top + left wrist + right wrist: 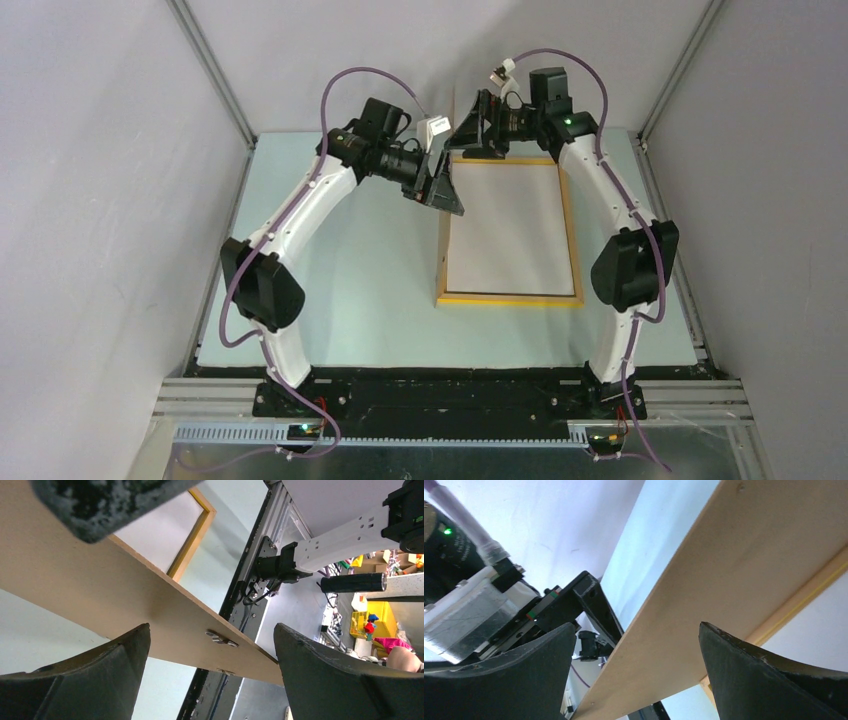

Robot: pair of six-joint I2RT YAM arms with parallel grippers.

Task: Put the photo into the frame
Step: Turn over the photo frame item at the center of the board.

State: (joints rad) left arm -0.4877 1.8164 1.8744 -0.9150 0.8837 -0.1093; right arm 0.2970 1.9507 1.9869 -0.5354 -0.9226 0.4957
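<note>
With left gripper (211, 630) and right gripper (636, 627) both spread astride the tilted backing board (75, 580), unpinched, by the frame (510, 299) flat on the bench (340, 280), could let it slam down and shift what looks like the photo (510, 230), pale side up, inside

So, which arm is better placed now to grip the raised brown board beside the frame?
Left, I think. The left gripper is open astride the brown board partway along its length, above the left side of the frame. The right gripper, also open, straddles it only at the far corner.
</note>
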